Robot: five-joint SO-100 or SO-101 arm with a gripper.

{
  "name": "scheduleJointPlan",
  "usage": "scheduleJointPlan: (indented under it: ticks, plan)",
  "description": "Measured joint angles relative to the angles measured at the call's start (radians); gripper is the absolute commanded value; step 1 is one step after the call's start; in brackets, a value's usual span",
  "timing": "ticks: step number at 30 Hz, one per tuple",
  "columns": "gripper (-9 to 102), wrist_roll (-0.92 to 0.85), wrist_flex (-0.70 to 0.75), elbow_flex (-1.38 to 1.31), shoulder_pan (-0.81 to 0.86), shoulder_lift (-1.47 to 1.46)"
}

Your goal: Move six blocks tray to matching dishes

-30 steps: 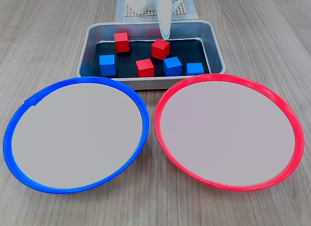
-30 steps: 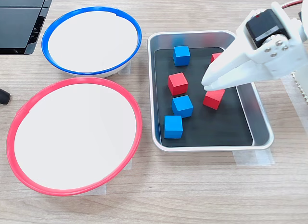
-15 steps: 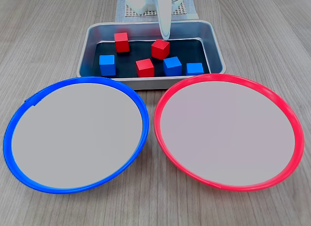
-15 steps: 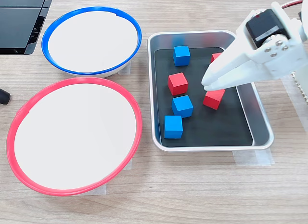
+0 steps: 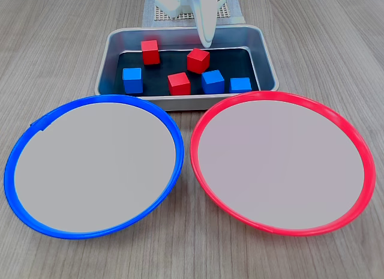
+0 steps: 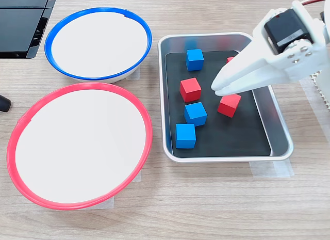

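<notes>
Six small solid cubes lie in the rectangular silver-grey metal tray [image 5: 267,63] with the black bottom, at the far side of the wooden desk [image 5: 336,39]: three blue and three red. In the fixed view from the front, going left to right, they are a blue cube [image 5: 132,80], a red cube [image 5: 150,51] farther back, a red cube [image 5: 179,83], a tilted red cube [image 5: 198,60], a blue cube [image 5: 212,81] and a blue cube [image 5: 240,84] at the right. Two large round shallow dishes with pale grey centres sit nearer: the blue-rimmed dish [image 5: 12,165] on the left and the red-rimmed dish [image 5: 367,165] on the right, almost touching. Neither dish holds a cube. One white plastic pincer [image 6: 216,89] hangs over the tray above the tilted red cube, fingers together at the tips, gripping nothing.
</notes>
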Motion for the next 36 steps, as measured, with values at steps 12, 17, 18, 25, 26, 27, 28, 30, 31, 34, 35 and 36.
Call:
scheduleJointPlan:
  ticks: [12,17,18,25,26,27,28,30,31,34,35,36]
  plan:
    - [22,-0.816,0.267,-0.403,0.064,-0.609]
    - [18,-0.986,0.178,-0.443,0.101,-0.873]
    - [18,-1.005,0.144,-0.445,0.121,-0.919]
    - [10,-1.040,-0.017,-0.405,0.135,-1.020]
    - [8,-1.048,-0.038,-0.402,0.124,-1.032]
    - [7,-1.046,-0.043,-0.402,0.124,-1.035]
    - [8,-1.045,-0.051,-0.402,0.126,-1.043]
    - [3,-1.048,-0.055,-0.399,0.117,-1.046]
    - [1,-1.048,-0.058,-0.399,0.114,-1.048]
    - [6,-1.048,-0.063,-0.393,0.101,-1.046]
    - [5,-1.049,-0.055,-0.393,0.097,-1.045]
    - [0,-1.049,-0.048,-0.391,0.092,-1.037]
